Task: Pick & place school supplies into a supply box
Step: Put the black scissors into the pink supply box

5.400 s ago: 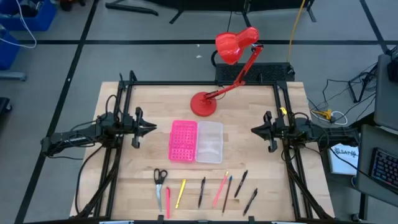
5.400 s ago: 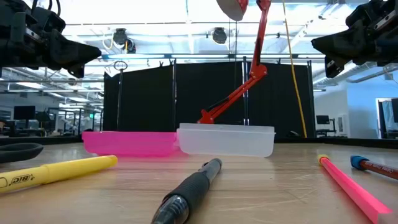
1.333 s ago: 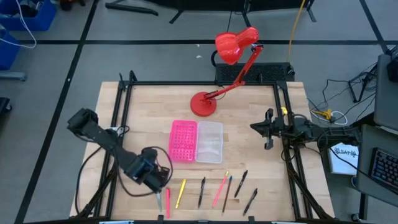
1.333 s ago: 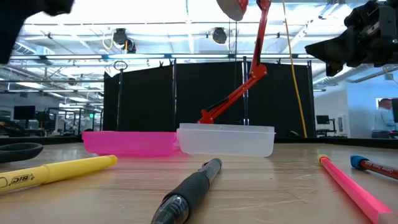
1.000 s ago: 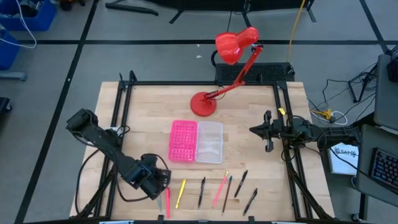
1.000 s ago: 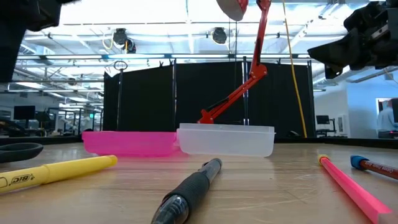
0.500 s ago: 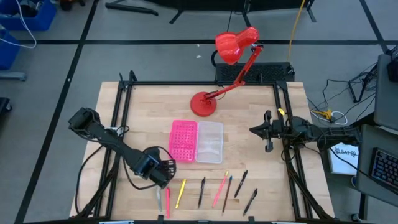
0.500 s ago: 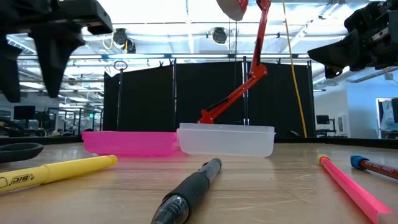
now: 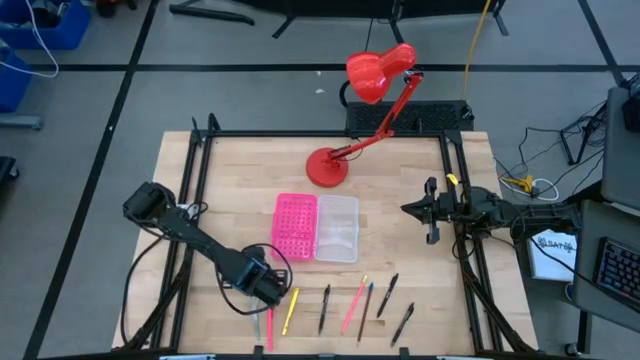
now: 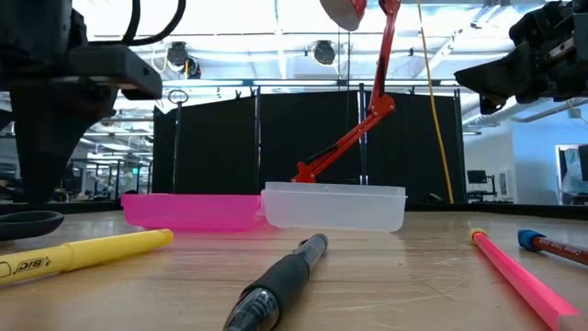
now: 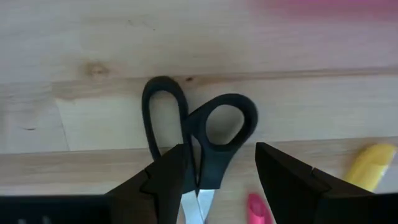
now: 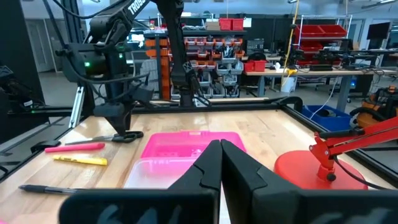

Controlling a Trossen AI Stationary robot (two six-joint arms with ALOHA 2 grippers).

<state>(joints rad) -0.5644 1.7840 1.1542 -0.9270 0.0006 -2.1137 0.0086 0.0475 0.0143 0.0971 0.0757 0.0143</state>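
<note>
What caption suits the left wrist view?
Open left gripper poised over black-handled scissors on the wooden table.

Tally on the table:
- We counted one pair of black-handled scissors.
- We logged seven thin writing pieces in a row. There was one pink-red pen, one yellow highlighter, one pink pencil and one dark pencil with a blue end. The other three were black: first black pen, second black pen, third black pen.
- We noted one supply box, with two halves, one pink and one clear.
- We found one red desk lamp.
</note>
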